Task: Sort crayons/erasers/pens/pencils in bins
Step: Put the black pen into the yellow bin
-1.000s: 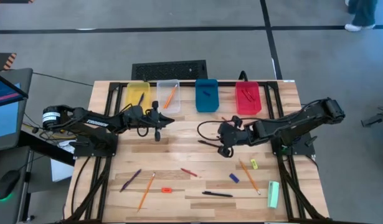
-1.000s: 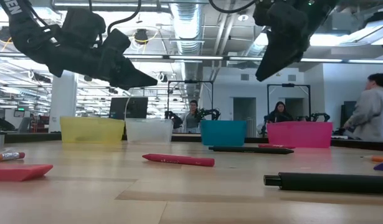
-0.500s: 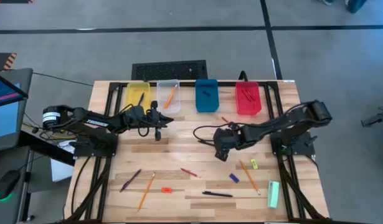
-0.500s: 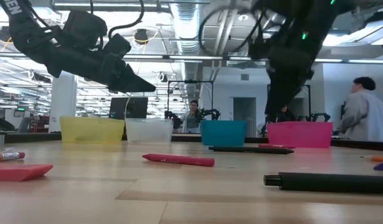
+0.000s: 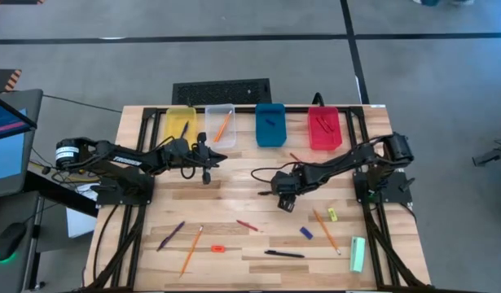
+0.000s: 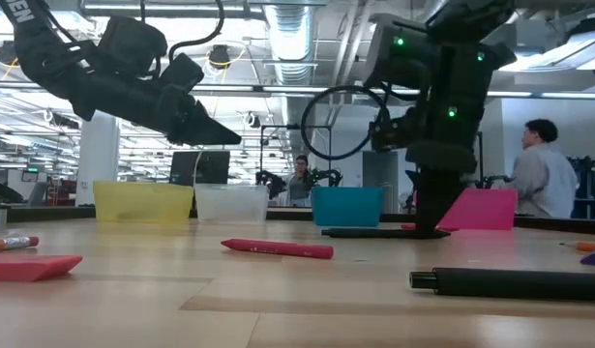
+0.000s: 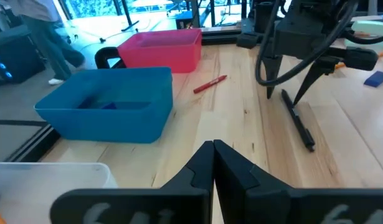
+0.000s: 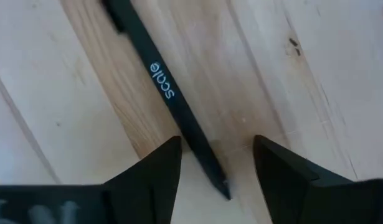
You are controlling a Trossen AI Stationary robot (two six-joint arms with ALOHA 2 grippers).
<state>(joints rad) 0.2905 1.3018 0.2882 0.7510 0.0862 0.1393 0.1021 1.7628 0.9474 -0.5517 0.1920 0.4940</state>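
- Black pen [image 8: 172, 99] lies flat on the table [image 5: 234, 195], in front of the blue bin [image 5: 270, 124] and red bin [image 5: 324, 129].
- Right gripper [image 8: 213, 165] is lowered over it, fingers [image 8: 147, 171] apart, one on each side of the pen's tip, not yet clamped.
- Left gripper [image 7: 213, 155] hovers in front of the yellow bin [image 5: 182, 124] and clear bin [image 5: 219, 124], fingers together, holding nothing.
- Red crayon [image 7: 210, 83] lies near the red bin.
- Nearer the front edge lie pencils [image 5: 191, 250], another pen [image 5: 284, 254], a purple pen [image 5: 170, 235], erasers [image 5: 305, 233] and a green bar [image 5: 358, 254].
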